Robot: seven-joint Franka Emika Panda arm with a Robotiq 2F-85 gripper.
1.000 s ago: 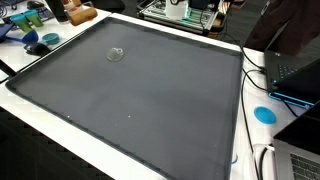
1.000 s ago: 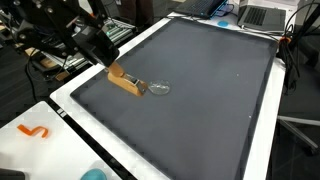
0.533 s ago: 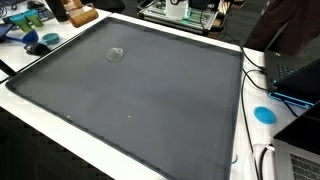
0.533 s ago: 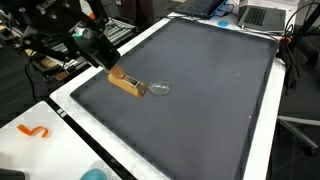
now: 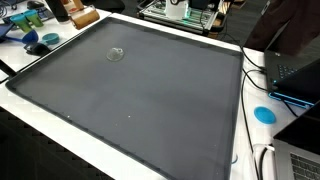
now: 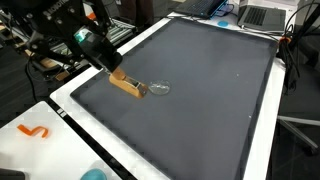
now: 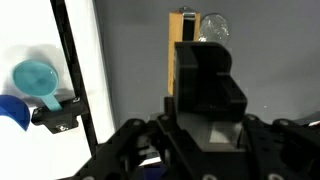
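- My gripper (image 6: 110,68) hangs over the mat's edge, at the end of the wooden block (image 6: 128,84); its jaws are parted around the block, holding it.
- The wooden block is held up off the dark grey mat (image 6: 210,100).
- A clear round object (image 6: 160,88) lies on the mat, away from the raised block.

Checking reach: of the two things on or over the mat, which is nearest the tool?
The wooden block, held by the tool; the clear round piece lies beyond it.

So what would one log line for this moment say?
gripper: at end of wooden block, holding it | clear object: on mat, away from block | surface: grey mat
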